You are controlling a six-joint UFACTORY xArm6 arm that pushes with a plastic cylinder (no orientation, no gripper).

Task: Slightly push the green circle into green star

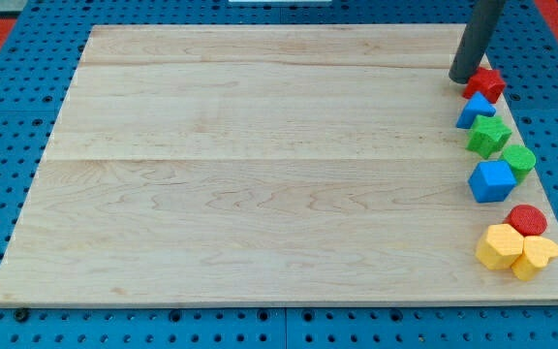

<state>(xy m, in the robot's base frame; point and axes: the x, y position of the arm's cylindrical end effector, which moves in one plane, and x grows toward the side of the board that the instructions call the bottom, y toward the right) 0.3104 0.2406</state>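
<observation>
The green circle [520,160] sits near the board's right edge, just right of and below the green star [488,136]; the two look to be touching or nearly so. My tip [462,79] rests on the board at the view's upper right, just left of the red star [485,84] and above the green star. It is apart from the green circle.
A blue triangle-like block [475,110] lies between the red star and green star. A blue cube [492,181] sits below the green circle. A red circle [527,220] and two yellow blocks [501,247] [536,257] cluster at lower right. The wooden board [260,174] lies on a blue pegboard.
</observation>
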